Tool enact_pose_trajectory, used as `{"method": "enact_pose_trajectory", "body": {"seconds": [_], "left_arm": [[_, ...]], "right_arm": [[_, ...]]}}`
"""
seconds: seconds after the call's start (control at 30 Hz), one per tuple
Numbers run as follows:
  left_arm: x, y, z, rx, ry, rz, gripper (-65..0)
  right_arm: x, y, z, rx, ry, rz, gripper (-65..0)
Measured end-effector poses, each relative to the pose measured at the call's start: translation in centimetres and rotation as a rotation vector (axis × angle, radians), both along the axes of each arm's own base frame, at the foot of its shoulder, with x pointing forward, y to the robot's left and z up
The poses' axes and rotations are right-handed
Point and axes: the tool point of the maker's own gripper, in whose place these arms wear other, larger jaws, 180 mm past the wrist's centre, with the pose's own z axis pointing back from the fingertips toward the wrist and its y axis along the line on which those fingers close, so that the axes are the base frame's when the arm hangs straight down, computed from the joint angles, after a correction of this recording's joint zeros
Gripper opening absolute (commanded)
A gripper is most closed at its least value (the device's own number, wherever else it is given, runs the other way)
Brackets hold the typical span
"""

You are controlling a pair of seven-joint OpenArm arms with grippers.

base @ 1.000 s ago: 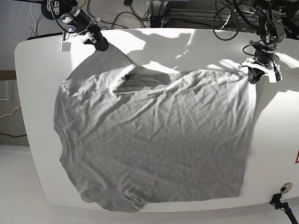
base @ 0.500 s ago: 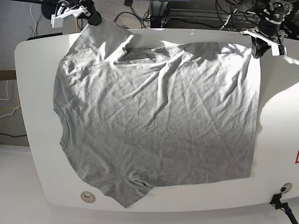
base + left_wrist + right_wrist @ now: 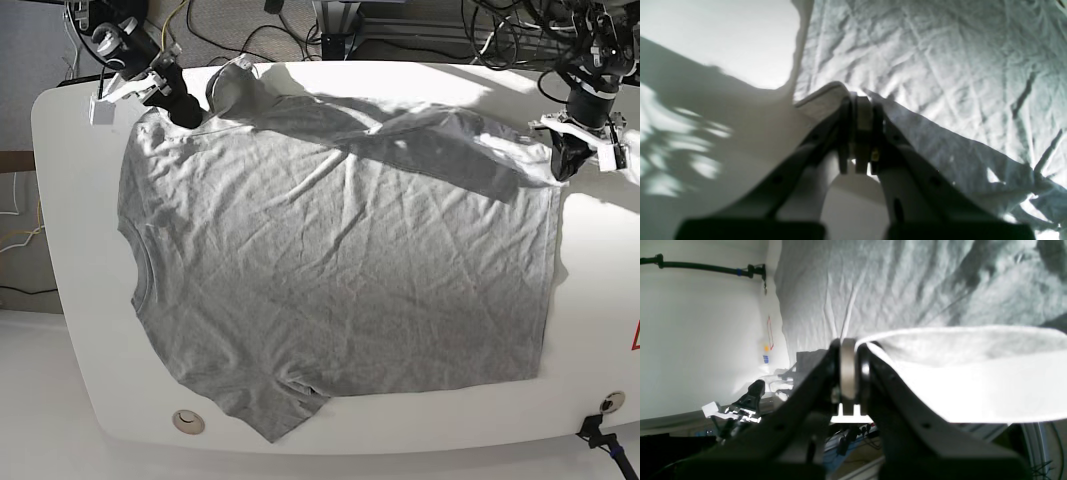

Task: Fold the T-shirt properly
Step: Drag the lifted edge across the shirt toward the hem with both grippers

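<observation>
While spread plain side up, wrinkled, across white table (image 3: 60, 250): grey T-shirt (image 3: 340, 260). Far corners lifted. Left gripper (image 3: 562, 160) clamped tight on one corner, right gripper (image 3: 185, 108) clamped tight on the other.

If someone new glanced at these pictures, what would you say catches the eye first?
The wrinkled grey T-shirt spread across most of the white table, plain side up, with its neck toward the base view's left edge. Next, the two grippers at the far edge: the right gripper shut on the shirt near a sleeve, the left gripper shut on a hem corner. Sharp sunlight and arm shadows stripe the cloth between them.
</observation>
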Motion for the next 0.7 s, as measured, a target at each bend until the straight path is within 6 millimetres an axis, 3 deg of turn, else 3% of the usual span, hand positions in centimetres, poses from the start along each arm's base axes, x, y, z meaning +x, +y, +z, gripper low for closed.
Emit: {"method": "enact_pose_trajectory", "body": {"seconds": [0.17,0.33,0.43,0.57,0.7], "left_arm": [[2.9,-0.2,0.8,-0.012,0.019,-0.019,-65.0],[5.9,0.0,2.0,-0.031,-0.021,-0.015,-65.0],[6.7,0.7,0.7,-0.065,0.002,0.012,-65.0],[7.7,1.8,-1.1,-0.111,0.030,0.055,-65.0],[7.3,2.3,-3.3,-0.149,0.081,0.080,-65.0]], "right_arm": [[3.5,-0.3,1.4,0.007,-0.068,-0.026,-65.0],[5.9,-0.2,0.8,0.033,-0.083,-0.026,-65.0],[7.7,-1.2,0.7,0.029,-0.103,-0.055,-65.0],[9.8,-1.0,0.1,0.054,-0.108,-0.052,-65.0],[12.5,-0.8,-0.3,0.072,-0.120,-0.051,-65.0]]}}
